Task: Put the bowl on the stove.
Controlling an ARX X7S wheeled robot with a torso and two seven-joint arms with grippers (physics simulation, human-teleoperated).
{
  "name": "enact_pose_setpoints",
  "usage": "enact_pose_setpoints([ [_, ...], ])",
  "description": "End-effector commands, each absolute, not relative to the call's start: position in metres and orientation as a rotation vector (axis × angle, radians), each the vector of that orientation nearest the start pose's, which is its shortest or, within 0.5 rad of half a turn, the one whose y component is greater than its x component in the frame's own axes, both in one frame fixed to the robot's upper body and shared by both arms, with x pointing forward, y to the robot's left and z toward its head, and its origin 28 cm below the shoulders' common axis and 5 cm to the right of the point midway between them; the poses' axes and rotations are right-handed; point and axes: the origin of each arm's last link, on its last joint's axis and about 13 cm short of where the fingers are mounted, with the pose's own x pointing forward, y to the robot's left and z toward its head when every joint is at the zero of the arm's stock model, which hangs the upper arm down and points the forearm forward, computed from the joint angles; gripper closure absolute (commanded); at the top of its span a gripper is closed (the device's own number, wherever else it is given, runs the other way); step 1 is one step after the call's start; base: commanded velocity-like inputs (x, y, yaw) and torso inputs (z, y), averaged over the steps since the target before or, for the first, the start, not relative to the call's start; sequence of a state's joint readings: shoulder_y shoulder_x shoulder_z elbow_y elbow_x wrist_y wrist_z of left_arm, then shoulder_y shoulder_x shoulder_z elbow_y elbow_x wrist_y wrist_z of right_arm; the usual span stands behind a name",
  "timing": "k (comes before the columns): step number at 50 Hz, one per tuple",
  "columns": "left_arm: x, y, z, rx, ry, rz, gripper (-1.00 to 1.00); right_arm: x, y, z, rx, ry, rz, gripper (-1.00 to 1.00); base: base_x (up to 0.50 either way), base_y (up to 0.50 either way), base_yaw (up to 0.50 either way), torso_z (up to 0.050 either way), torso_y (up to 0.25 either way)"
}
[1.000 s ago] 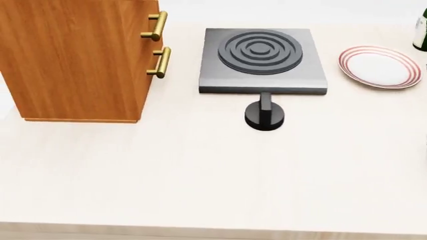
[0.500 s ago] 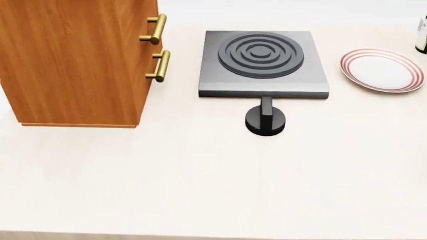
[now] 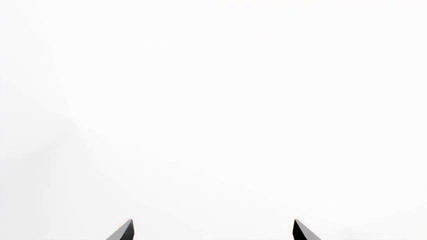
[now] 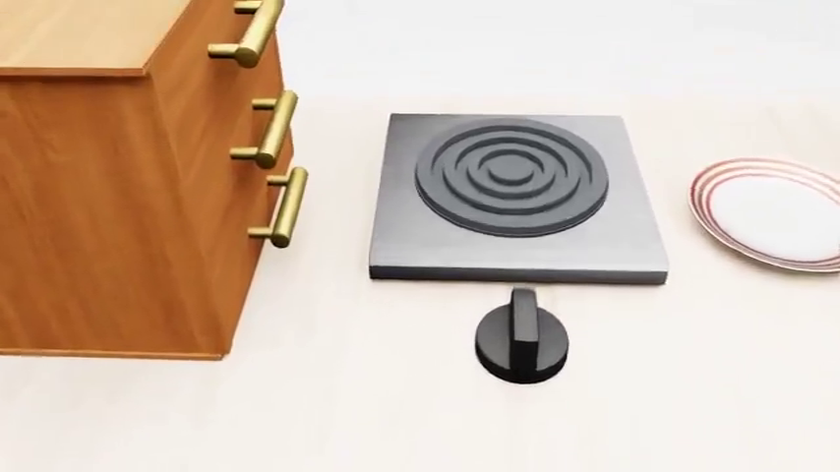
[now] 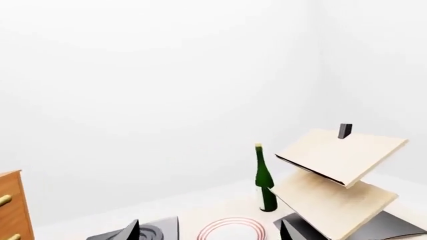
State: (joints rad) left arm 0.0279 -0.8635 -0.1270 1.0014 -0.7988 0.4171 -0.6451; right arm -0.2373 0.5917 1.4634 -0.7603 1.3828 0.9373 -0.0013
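Your stove (image 4: 514, 202) sits bare beside the cabinet (image 4: 125, 187) — no bowl in view, so you must find it. Both grippers — left (image 3: 212, 231), right (image 5: 208, 231) — hang apart, holding nothing.

Head view now nearer: stove (image 4: 517, 202), knob (image 4: 522, 341) and cabinet (image 4: 125, 187) sit lower and larger in frame. Cabinet top and a third handle (image 4: 247, 31) now visible. Plate (image 4: 777, 212) cut by the right edge; bottle gone from view.
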Motion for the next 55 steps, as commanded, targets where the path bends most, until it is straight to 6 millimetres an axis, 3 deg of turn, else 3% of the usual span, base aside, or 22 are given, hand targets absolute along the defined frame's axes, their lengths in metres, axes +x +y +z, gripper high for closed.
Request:
enact_pose_setpoints([
  [1, 0.122, 0.262, 0.256, -0.358, -1.069, -0.121, -1.0, 0.065, -0.283, 0.221, 0.145, -0.315, -0.204, -1.0, 0.5, -0.04, 0.0, 0.0, 0.0],
  [33, 0.122, 0.262, 0.256, -0.358, -1.069, -0.12, -1.0, 0.069, -0.279, 0.221, 0.126, -0.29, -0.174, -1.0, 0.5, -0.03, 0.0, 0.0, 0.001],
  [40, 0.122, 0.262, 0.256, -0.359, -1.066, -0.124, -1.0, 0.07, -0.281, 0.233, 0.056, -0.247, -0.149, -1.0, 0.0, 0.0, 0.0, 0.0, 0.0],
  [47, 0.124, 0.261, 0.254, -0.361, -1.061, -0.127, -1.0, 0.074, -0.298, 0.255, 0.016, -0.096, -0.124, -1.0, 0.0, 0.0, 0.0, 0.0, 0.0],
  [55, 0.124, 0.26, 0.254, -0.361, -1.058, -0.13, -1.0, 0.066, -0.319, 0.254, 0.043, 0.054, -0.17, -1.0, 0.0, 0.0, 0.0, 0.0, 0.0],
])
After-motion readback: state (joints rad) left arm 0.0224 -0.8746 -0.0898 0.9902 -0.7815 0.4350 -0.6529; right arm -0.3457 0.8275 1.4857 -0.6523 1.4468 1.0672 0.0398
